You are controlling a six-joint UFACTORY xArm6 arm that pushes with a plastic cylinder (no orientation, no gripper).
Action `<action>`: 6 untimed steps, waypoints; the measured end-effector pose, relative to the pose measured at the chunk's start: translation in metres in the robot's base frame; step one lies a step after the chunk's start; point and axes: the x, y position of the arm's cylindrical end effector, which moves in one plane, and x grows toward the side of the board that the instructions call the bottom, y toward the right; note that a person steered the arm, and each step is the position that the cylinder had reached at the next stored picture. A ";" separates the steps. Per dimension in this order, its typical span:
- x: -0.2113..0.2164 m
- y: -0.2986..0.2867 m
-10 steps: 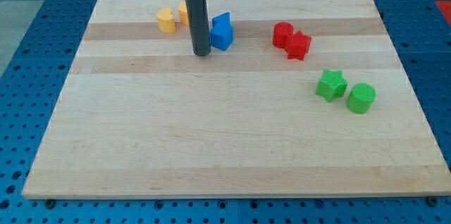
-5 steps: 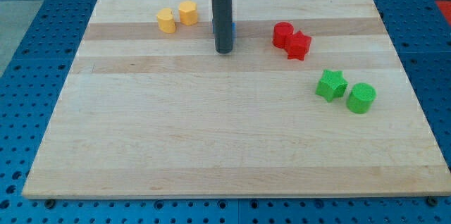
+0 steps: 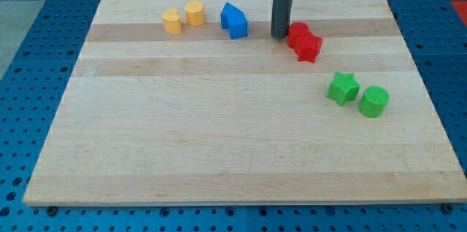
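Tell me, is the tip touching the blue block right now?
No, my tip stands apart from the blue block, on the view's right of it, right beside the red blocks.

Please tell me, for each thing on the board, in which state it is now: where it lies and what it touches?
my tip: on the board, at the view's left side of the red cylinder, touching or nearly touching it.
red cylinder: against the red star.
red star: lying flat.
blue block: against the blue triangle, apart from my tip.
two yellow blocks: side by side, top left.
green star: beside the green cylinder.
green cylinder: upright.
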 end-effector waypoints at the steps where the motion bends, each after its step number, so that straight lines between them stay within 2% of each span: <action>1: -0.005 0.022; 2: -0.003 0.058; 3: 0.025 0.069; 5: 0.048 0.068; 6: 0.044 0.088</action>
